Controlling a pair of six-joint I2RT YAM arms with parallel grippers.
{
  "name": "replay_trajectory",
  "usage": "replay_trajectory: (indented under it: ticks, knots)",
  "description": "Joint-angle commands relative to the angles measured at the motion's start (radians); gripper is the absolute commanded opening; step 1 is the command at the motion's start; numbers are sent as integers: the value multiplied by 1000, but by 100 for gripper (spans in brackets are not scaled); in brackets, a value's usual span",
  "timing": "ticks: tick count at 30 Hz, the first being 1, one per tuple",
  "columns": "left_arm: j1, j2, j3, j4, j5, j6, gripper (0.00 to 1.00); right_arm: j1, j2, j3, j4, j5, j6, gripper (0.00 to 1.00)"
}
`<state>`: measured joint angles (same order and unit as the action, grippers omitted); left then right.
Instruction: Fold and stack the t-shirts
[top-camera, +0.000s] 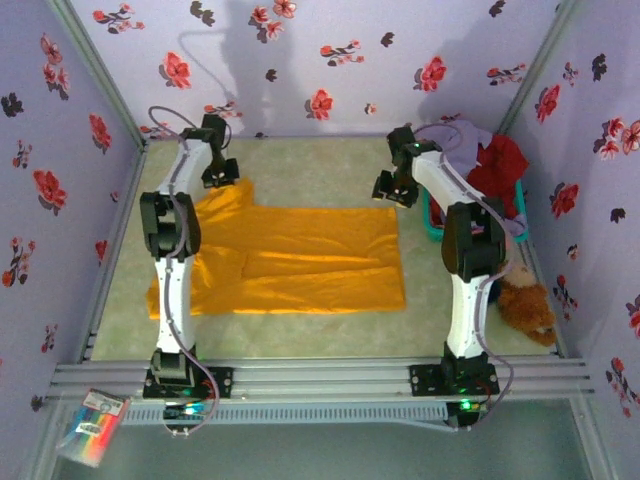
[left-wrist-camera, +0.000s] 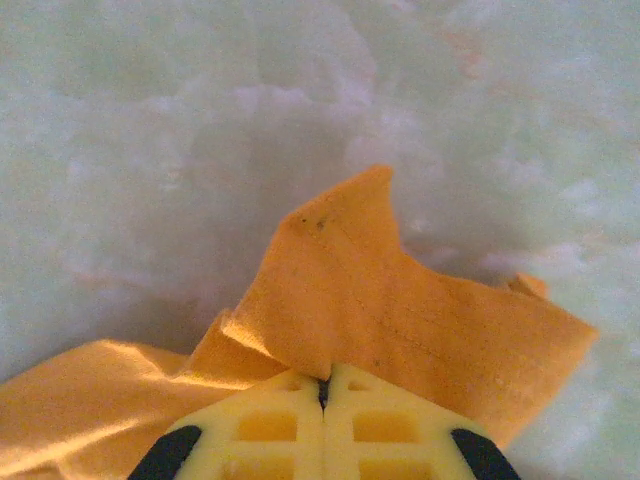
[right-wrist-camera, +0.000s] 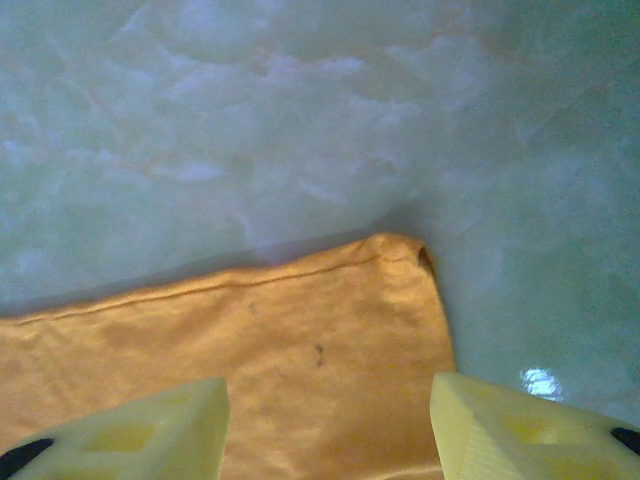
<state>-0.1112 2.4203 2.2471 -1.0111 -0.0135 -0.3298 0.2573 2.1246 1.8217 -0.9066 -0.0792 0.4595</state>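
Note:
The large orange-yellow t-shirt (top-camera: 300, 255) lies spread flat on the table. At the shirt's far left sleeve my left gripper (top-camera: 218, 172) is shut. In the left wrist view its yellow jaws (left-wrist-camera: 323, 378) pinch a raised fold of the orange-yellow t-shirt (left-wrist-camera: 400, 310). My right gripper (top-camera: 392, 190) hovers over the shirt's far right corner. It is open (right-wrist-camera: 328, 385), its fingers straddling the hemmed corner of the orange-yellow t-shirt (right-wrist-camera: 300, 340) without touching it. A lavender t-shirt (top-camera: 455, 135) and a red t-shirt (top-camera: 500, 165) are heaped at the far right.
The heaped shirts sit in a teal basket (top-camera: 432, 222) against the right wall. A brown teddy bear (top-camera: 527, 305) lies near the right arm's base. A colourful packet (top-camera: 92, 425) rests off the front left corner. Flowered walls close in three sides.

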Motion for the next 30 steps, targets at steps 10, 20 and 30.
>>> replay_trajectory:
  ticks: [10, 20, 30]
  knots:
    - [-1, -168, -179, 83, 31, -48, 0, 25, 129, 81, -38, 171, -99, 41]
    - [10, -198, -222, 88, 29, -37, 0, 10, 170, 85, -6, 163, -141, 37]
    - [15, -211, -244, 88, 27, -35, 0, 7, 194, 67, 19, 174, -160, 37]
